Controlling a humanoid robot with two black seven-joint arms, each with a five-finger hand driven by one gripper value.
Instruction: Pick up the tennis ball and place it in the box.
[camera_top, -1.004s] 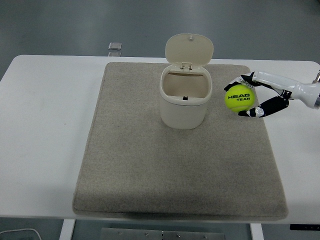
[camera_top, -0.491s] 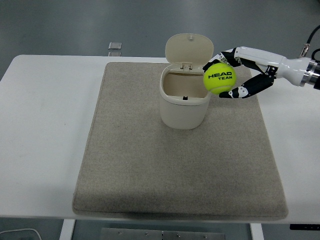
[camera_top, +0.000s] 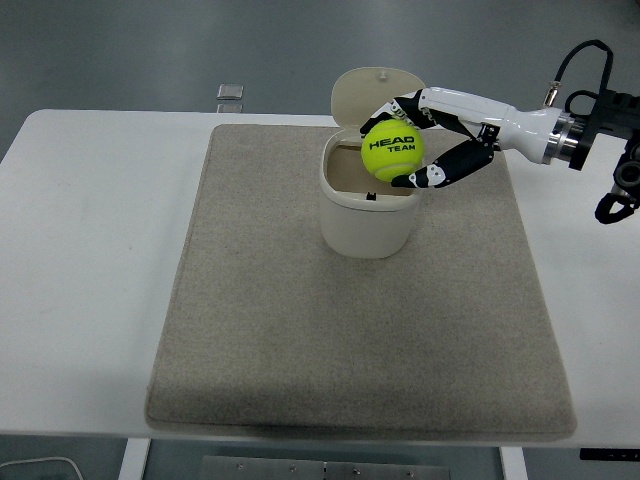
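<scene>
Head view cuts the white table (camera_top: 80, 250) off at the left and right edges, and the beige mat (camera_top: 360, 330) spread over its middle hides most of the top. On the mat's far half, below and left of the fingers, stands the cream box (camera_top: 367, 205), upright with its mouth facing up and its hinged lid (camera_top: 377, 95) tipped back behind the opening; the inside is partly in shadow and its bottom cannot be seen, and the ball covers part of the far rim. The right hand (camera_top: 425, 140) reaches in from the right edge on a white forearm, its wrist and cabling partly cropped there. Its fingers (camera_top: 440, 172) are curled around the tennis ball (camera_top: 392, 149), the upper ones lying over the ball's top and far side, a black one under its right side, so the grip's far contact is hidden. The ball hangs just above the box's open mouth, over its right half, not touching the rim as far as can be told; being round it has no long axis, but its printed lettering faces the camera, reading level. A small grey square object (camera_top: 230, 92) lies beyond the mat, well left of the fingers; what it is cannot be made out.
</scene>
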